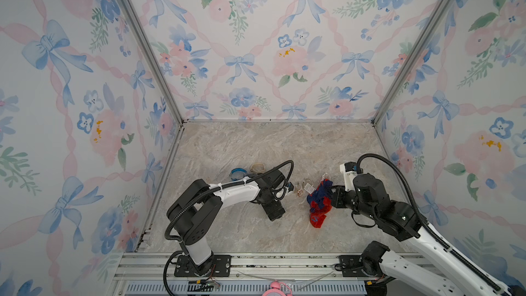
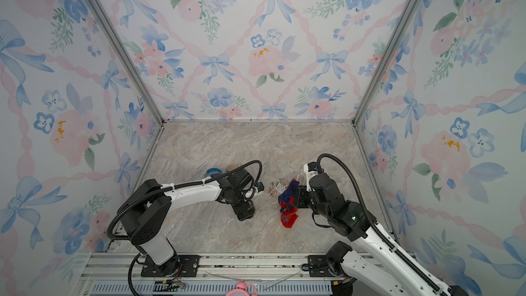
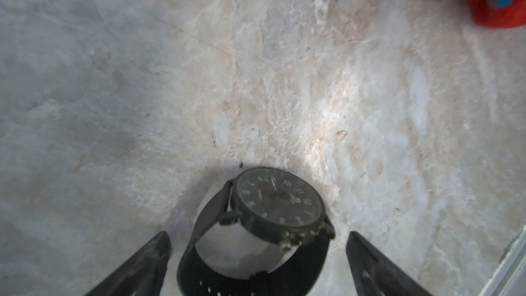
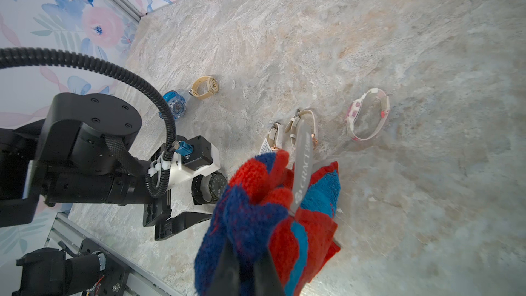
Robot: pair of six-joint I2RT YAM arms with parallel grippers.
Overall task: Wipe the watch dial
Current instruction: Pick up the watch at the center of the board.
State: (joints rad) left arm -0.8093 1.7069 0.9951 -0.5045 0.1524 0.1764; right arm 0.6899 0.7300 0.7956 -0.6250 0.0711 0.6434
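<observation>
Cloth (image 4: pixel 253 214), one, red-blue, pinched in right gripper (image 4: pixel 246 266). Six watches (image 4: pixel 205 86); black watch (image 3: pixel 280 203), dark dial, teal numerals, tilted, untouched between wide jaws of left gripper (image 3: pixel 258 234).

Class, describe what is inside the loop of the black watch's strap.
Inside the strap loop of the black watch sits a pale plastic collar. The watch's case back, and the table directly beneath the case, are covered and cannot be seen.
</observation>
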